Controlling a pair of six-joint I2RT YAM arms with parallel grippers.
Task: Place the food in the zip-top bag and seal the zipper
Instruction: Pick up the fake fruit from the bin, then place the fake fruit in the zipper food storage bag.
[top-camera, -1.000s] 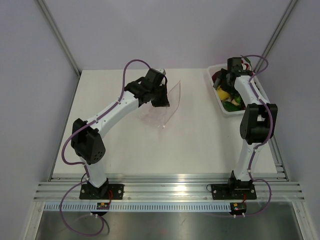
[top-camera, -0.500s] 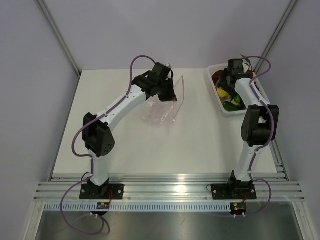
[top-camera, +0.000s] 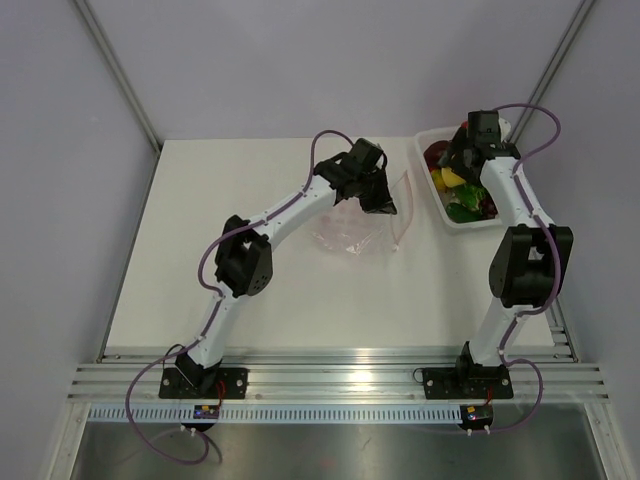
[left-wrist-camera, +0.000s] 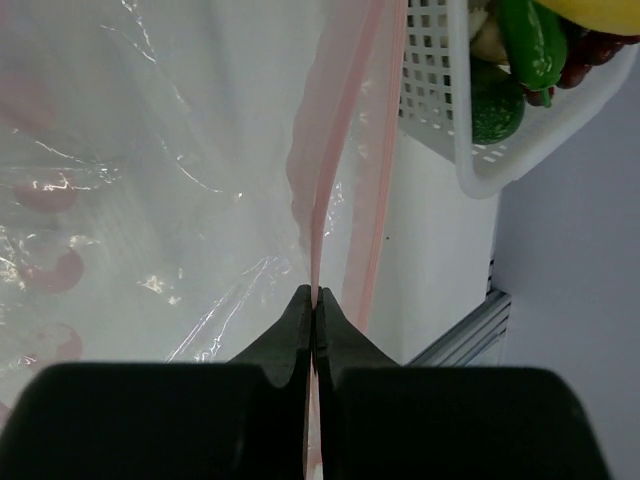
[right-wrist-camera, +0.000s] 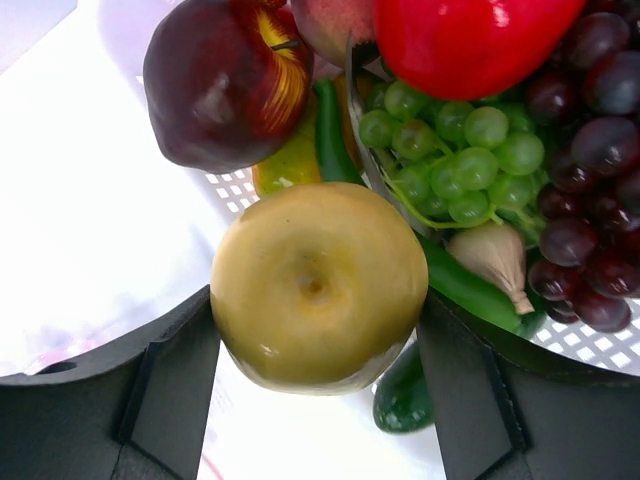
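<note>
The left arm (top-camera: 290, 207) is stretching diagonally rightward, its left gripper (left-wrist-camera: 313, 300) pinching the zipper (left-wrist-camera: 335, 150) between closed fingers (left-wrist-camera: 285, 335). The right arm (top-camera: 515, 200) is extending forward, the right gripper (right-wrist-camera: 318, 300) squeezing a yellow fruit (right-wrist-camera: 300, 255).

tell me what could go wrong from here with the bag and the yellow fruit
The left gripper pinches just the thin zipper at its very tips, so the limp zip-top bag might slip free. The round yellow fruit in the right gripper looks wide for the bag's narrow mouth and may snag or roll away.
</note>
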